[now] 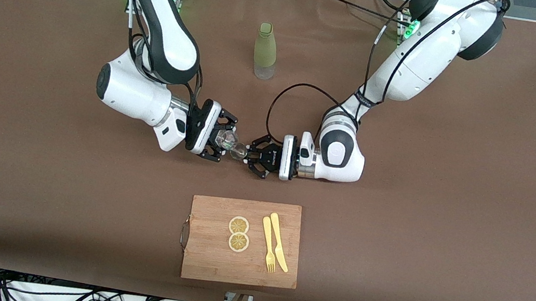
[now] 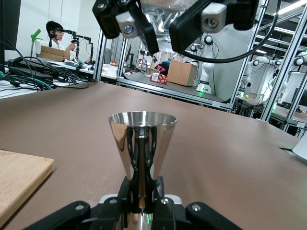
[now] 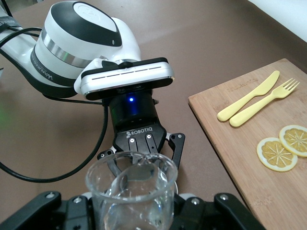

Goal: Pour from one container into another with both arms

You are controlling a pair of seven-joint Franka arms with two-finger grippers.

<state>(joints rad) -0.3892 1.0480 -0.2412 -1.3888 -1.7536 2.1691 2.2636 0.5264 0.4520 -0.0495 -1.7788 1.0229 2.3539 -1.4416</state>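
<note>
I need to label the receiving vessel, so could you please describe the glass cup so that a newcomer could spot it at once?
Start at the brown table, above the bamboo cutting board, where the two arms meet. The glass cup is clamped in the right tool, facing the left tool holding the metal jigger. It is short, round and clear, unlike the shiny jigger or the tall green bottle.

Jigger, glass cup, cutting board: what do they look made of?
Jigger, in the left gripper: polished metal, likely steel; mirror reflections on its cone. Glass cup, in the right gripper: clear glass, or possibly plastic; the other gripper shows through its wall. Cutting board: wood or bamboo, matte; pale tan, grain lines, with a metal handle.
</note>
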